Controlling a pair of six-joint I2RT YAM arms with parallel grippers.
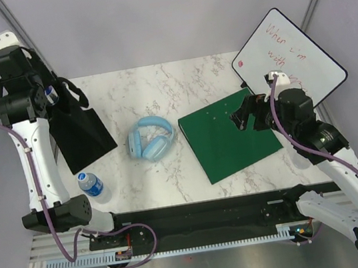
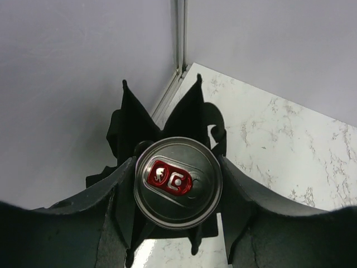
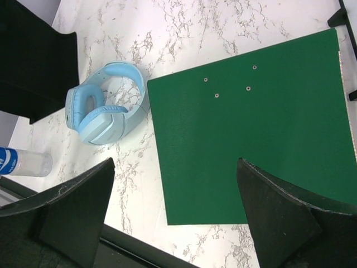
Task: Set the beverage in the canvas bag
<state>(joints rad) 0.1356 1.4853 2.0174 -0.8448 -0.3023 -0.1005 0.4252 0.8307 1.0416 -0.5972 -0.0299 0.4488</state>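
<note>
My left gripper (image 1: 44,95) is shut on a silver beverage can (image 1: 53,92), held in the air at the far left. In the left wrist view its top with a red tab (image 2: 177,181) fills the space between my fingers (image 2: 125,184). The black canvas bag (image 1: 79,134) stands upright on the table under and just right of the can, its loop handles (image 1: 75,90) at the top. It also shows behind the can in the left wrist view (image 2: 139,120). My right gripper (image 1: 244,116) is open and empty above a green board (image 3: 251,123).
A clear water bottle (image 1: 91,184) stands near the table's front left. Light-blue headphones (image 1: 151,138) sit mid-table. The green board (image 1: 233,132) lies right of centre. A whiteboard (image 1: 287,57) with red writing leans at the back right. Grey walls close in on the left and back.
</note>
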